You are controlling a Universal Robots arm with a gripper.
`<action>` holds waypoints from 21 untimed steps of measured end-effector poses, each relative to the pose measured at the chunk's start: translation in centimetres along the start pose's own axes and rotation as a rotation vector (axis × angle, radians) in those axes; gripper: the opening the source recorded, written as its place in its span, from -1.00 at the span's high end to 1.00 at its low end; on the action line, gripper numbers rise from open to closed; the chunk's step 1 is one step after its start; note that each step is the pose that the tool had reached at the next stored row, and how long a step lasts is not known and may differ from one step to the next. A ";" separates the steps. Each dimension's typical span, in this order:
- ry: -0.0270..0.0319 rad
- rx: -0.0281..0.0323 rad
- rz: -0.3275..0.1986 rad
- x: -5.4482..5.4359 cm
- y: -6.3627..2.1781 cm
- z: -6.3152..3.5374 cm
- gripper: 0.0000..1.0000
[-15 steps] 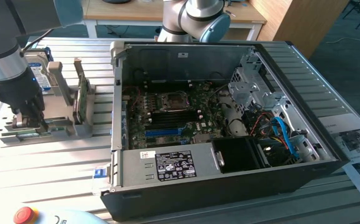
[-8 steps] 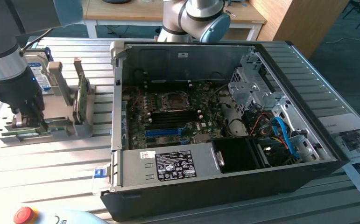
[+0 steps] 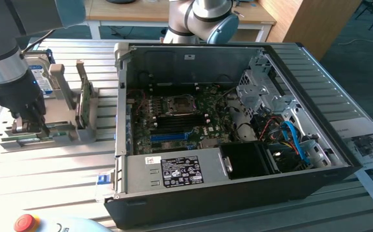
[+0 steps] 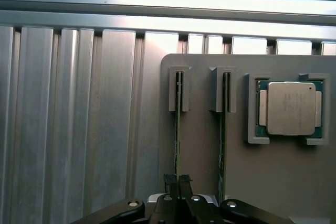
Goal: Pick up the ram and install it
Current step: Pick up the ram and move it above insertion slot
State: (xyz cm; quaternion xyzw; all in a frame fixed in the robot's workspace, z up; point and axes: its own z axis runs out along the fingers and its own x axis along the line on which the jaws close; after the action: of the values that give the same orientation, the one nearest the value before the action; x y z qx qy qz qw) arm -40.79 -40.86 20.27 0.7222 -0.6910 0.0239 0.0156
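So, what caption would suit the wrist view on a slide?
Pincer pinching a standing RAM stick in its grey holder, processor nearby.

green ram (image 4: 178,124), silver processor (image 4: 290,107), grey holder (image 4: 252,182)

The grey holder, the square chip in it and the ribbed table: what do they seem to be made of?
Holder: matte grey with moulded-looking slots and corners; probably plastic, maybe printed.
Square chip: brushed silvery metal lid on a green board edge.
Table: ribbed, satin-bright and glaring under the light; likely aluminium profile.
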 end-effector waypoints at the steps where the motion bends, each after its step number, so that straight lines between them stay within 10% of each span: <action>1: 0.0000 -0.0001 0.000 0.0 0.00 -0.04 0.76; 21: 0.0001 -0.0001 0.000 0.1 -0.02 -1.51 0.76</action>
State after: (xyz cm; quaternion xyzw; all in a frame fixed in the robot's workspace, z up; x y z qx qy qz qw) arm -40.79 -40.86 21.78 0.7222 -0.6910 0.0239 0.0156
